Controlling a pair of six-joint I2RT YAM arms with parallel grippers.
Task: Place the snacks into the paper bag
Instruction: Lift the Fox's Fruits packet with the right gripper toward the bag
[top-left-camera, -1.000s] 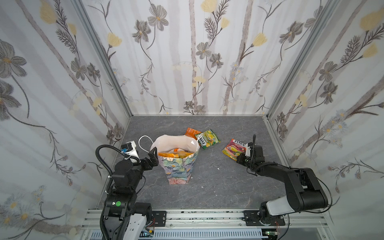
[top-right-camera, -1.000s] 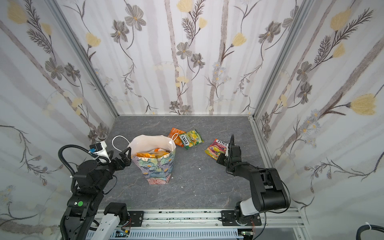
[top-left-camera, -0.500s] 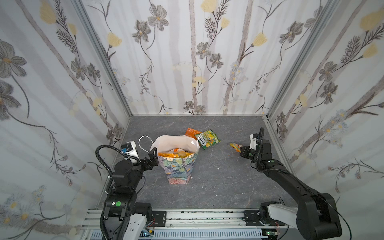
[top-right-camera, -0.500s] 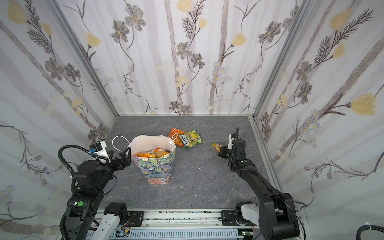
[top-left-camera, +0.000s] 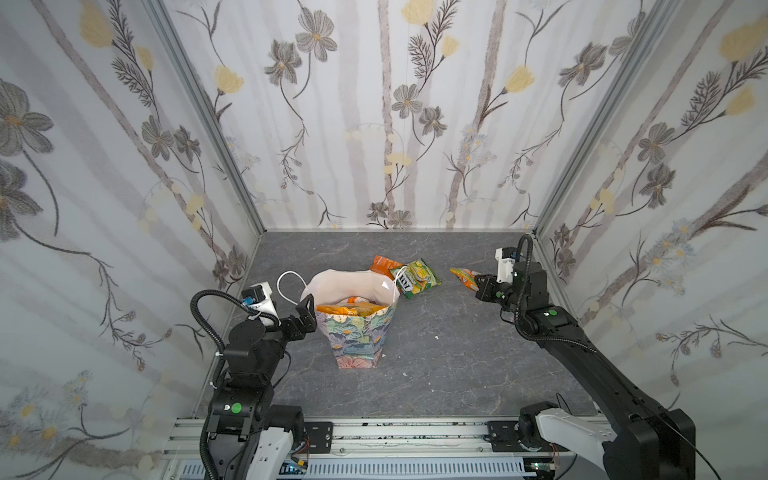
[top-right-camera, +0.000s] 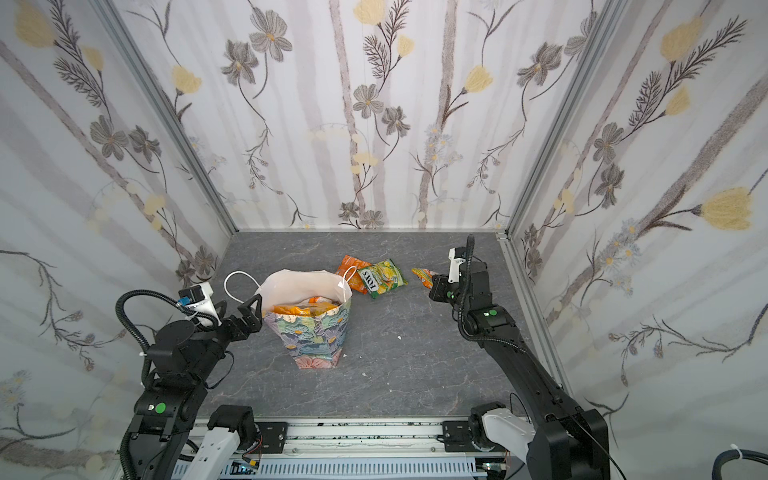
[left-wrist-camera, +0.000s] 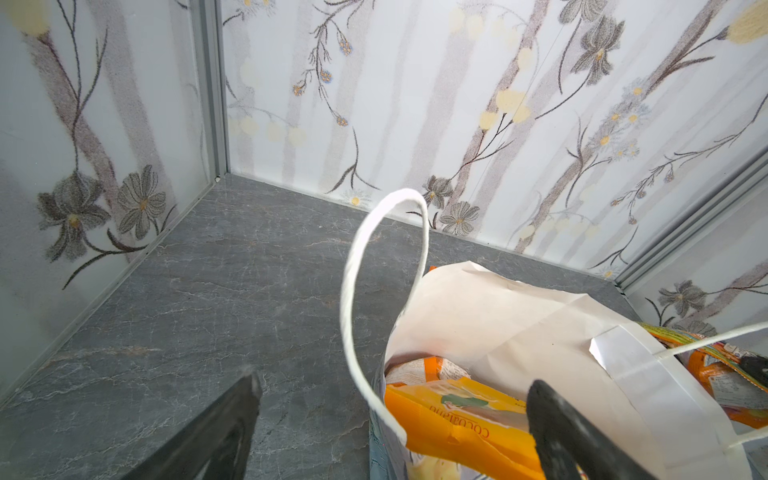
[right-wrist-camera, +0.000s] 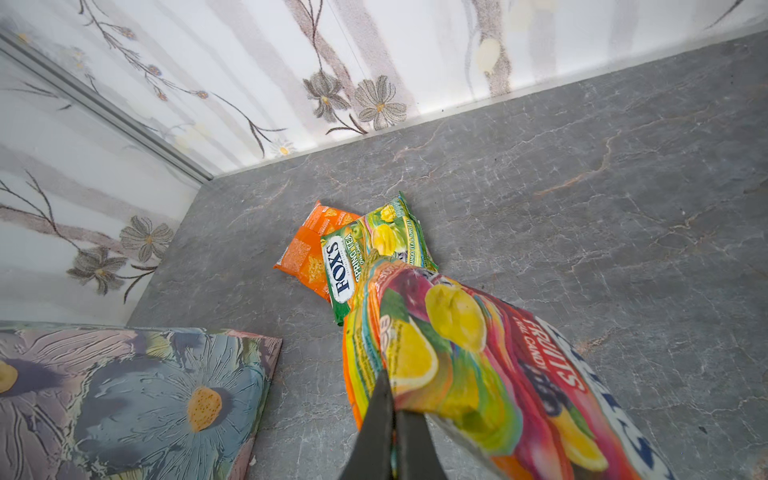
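Front edge: an aluminium rail (top-left-camera: 374, 432) carries both arm bases. Beyond it lies a grey, marble-patterned tabletop (top-left-camera: 436, 386) – flat and bare along the near strip, save for a few pale specks (top-left-camera: 436, 337).

Left of centre the paper bag (top-left-camera: 357, 336) stands upright with its mouth open. An orange-yellow box (left-wrist-camera: 453, 419) and other packets sit inside, up to the rim. One cord handle (left-wrist-camera: 353, 291) loops outward on the left side.

The left gripper (top-right-camera: 237, 309) is at the bag's left rim with its jaws spread wide and nothing between them but that rim; one finger is over the bag's mouth, the other outside it. Contact with the paper cannot be confirmed. This arm fills the narrow gap between the bag and the left wall.

From the bag's right side to the right arm the surface is open.

Further back on the right, the right gripper (top-left-camera: 478, 284) is clamped on one end of a fruit-candy packet (right-wrist-camera: 457, 353), held in the air above the surface and well apart from the bag.

Just behind the bag's right rear corner, a green packet (top-left-camera: 417, 276) lies overlapping an orange packet (top-left-camera: 384, 264). Behind them a bare strip runs to the back edge.

Floral-papered walls (top-left-camera: 382, 124) close in three sides – metal posts stand in the corners.
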